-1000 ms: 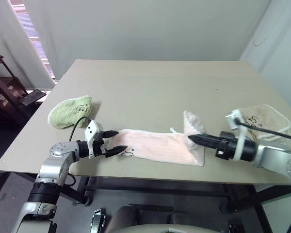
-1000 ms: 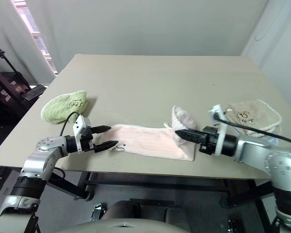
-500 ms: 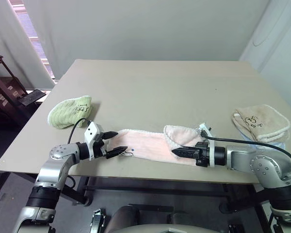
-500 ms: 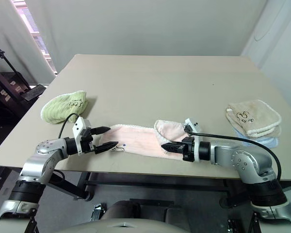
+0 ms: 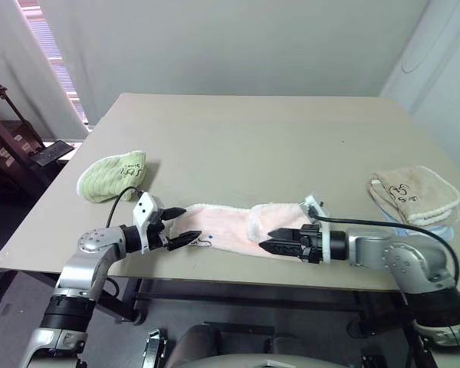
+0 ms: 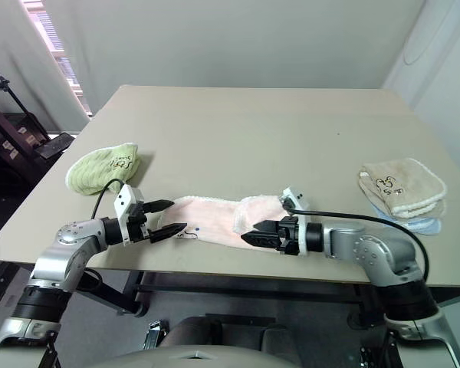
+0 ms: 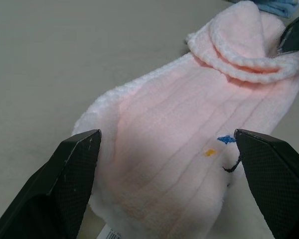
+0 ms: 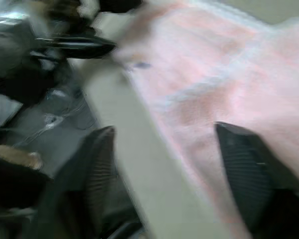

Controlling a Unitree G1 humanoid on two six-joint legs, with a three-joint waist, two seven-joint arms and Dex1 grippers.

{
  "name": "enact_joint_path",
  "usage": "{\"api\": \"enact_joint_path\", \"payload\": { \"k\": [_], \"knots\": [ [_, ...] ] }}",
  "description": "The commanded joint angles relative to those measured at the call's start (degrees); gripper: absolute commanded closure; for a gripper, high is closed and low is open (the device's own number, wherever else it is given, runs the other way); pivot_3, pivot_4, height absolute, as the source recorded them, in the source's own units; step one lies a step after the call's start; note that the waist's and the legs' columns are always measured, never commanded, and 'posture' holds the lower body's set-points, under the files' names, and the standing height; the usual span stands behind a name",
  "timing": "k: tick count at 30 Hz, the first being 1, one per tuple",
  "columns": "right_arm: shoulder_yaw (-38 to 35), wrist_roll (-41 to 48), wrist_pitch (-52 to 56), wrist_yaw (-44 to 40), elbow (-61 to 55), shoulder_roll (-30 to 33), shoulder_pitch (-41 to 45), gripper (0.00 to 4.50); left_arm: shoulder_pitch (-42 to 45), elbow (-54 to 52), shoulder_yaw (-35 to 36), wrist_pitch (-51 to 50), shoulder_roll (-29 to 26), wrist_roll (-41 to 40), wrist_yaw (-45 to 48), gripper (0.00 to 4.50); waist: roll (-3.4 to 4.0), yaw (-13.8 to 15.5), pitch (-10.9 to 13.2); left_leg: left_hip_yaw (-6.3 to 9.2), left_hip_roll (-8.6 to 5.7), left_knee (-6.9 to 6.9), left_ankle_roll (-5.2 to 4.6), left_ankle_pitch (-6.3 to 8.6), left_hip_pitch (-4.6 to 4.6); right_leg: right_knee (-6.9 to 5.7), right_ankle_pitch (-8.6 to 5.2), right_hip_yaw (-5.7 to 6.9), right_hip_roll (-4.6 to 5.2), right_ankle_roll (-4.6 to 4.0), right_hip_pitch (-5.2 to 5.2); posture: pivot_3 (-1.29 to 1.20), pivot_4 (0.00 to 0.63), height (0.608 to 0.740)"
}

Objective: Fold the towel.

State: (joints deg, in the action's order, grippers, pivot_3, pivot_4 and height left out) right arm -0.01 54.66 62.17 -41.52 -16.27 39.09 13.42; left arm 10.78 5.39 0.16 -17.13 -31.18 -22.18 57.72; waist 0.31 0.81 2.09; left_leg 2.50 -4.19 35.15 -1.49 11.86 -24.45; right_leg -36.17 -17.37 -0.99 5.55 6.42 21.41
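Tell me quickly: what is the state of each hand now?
Left hand: open, at the end of the towel, holding nothing.
Right hand: open, holding nothing.

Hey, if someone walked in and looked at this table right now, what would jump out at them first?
Probably the pale pink towel at the near edge of the table, its right end folded over onto itself. The left gripper sits open at the towel's left end, and the right gripper is open at the folded part. Next, the light green towel at the left and the beige towel at the right.
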Motion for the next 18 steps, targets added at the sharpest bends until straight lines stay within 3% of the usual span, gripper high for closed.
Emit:
{"api": "enact_joint_path", "payload": {
  "k": [1,4,6,8,10,18],
  "knots": [
    [-7.8,2.9,-1.5,-1.0,-1.1,1.0,0.7,0.64,1.3,-3.8,3.4,-3.3,-0.6,-4.5,0.2,0.00,-0.03,-0.1,0.0,0.00,0.00,0.01,0.00,0.00,0.01,0.00,0.01,0.00,0.00,0.02,-0.01,0.00,0.000,0.740],
    [-12.2,-2.2,-9.5,3.7,-0.6,-2.6,0.0,0.64,2.7,-6.3,3.3,-7.0,-0.8,-6.7,0.3,0.00,-0.05,-0.1,0.0,0.00,0.01,0.01,0.00,0.00,0.08,0.00,0.07,-0.01,-0.01,0.13,-0.07,0.00,0.000,0.740],
    [-9.5,-7.9,-14.0,1.0,-2.3,-0.1,-1.9,0.64,4.7,-8.2,3.9,-9.6,-0.1,-9.6,0.2,0.00,-0.03,0.0,0.0,0.00,0.02,0.01,0.01,0.00,0.08,-0.01,0.09,-0.01,-0.03,0.16,-0.06,0.00,0.000,0.740],
    [-8.9,-9.4,-16.2,-1.0,-0.6,-0.2,-3.0,0.80,8.1,-8.0,3.9,-10.7,2.6,-11.9,-0.6,0.40,-0.04,0.4,0.0,0.01,0.01,0.02,0.02,-0.01,0.05,0.01,0.09,0.02,-0.02,0.17,-0.05,0.00,0.000,0.740],
    [-9.2,-9.5,-18.7,-3.0,0.6,-1.5,-3.9,1.25,10.7,-6.8,1.0,-9.9,4.6,-11.0,0.9,0.94,-0.07,0.5,0.0,0.00,-0.03,0.08,0.01,-0.01,0.05,0.02,0.11,0.02,-0.01,0.21,-0.07,0.00,0.000,0.740],
    [-7.3,-15.0,-26.4,-4.9,6.9,-5.6,-3.1,4.20,21.5,8.8,-10.8,0.2,16.0,-1.9,6.4,3.89,-0.07,1.0,0.0,-0.22,-0.02,0.16,0.02,-0.04,0.12,-0.02,0.29,-0.16,-0.08,0.45,-0.11,0.00,0.000,0.740]
  ]
}}
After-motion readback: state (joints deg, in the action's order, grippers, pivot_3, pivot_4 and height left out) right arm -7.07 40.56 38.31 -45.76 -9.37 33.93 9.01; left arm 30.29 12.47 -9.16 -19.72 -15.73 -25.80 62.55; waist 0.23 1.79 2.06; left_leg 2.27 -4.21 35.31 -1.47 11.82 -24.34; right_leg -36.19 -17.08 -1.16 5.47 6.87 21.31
